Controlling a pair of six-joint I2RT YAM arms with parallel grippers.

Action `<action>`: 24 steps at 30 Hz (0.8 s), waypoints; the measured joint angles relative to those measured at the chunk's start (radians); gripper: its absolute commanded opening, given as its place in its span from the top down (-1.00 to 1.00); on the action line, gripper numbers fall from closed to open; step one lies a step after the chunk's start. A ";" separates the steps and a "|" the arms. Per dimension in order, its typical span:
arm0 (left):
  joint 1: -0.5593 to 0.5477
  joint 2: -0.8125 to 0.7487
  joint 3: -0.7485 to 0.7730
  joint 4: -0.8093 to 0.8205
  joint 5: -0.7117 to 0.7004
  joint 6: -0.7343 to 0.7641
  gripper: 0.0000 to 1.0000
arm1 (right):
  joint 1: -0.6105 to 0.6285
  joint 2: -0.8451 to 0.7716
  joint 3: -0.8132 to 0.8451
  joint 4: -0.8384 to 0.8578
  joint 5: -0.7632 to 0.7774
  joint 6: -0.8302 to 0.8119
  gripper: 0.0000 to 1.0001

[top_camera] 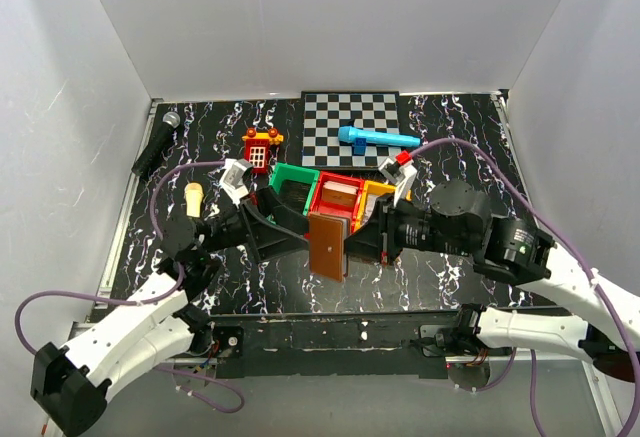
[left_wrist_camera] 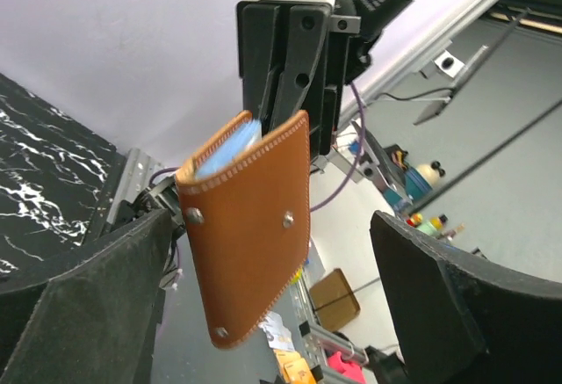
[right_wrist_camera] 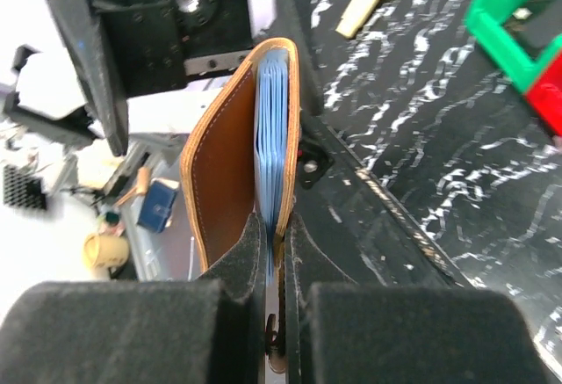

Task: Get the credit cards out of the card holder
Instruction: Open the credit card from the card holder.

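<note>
From above, one flat brown leather-like card holder [top_camera: 328,245] hangs over the marbled bench [top_camera: 470,157], just nearside of the red bin [top_camera: 330,179].

Left wrist view shows pale stitching and three rivets. The left end effector [left_wrist_camera: 270,226] gapes wide, gripping nothing.

In the right wrist view, the right end effector [right_wrist_camera: 277,314] pinches the holder's edge, with glossy blue layers inside.

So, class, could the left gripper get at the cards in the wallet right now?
Probably not: the wallet is nearly folded shut, pinched by the right gripper, so only card edges show.
</note>
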 measured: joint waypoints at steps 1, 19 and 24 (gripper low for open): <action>0.000 -0.021 0.000 -0.047 -0.019 0.022 -0.96 | 0.000 0.011 0.029 -0.043 0.032 -0.001 0.97; -0.251 0.042 0.066 -0.472 -0.430 0.284 -0.96 | 0.044 0.311 0.329 -0.569 0.428 -0.003 0.97; -0.272 0.061 0.088 -0.545 -0.500 0.327 -0.87 | 0.046 0.322 0.333 -0.608 0.471 -0.003 0.97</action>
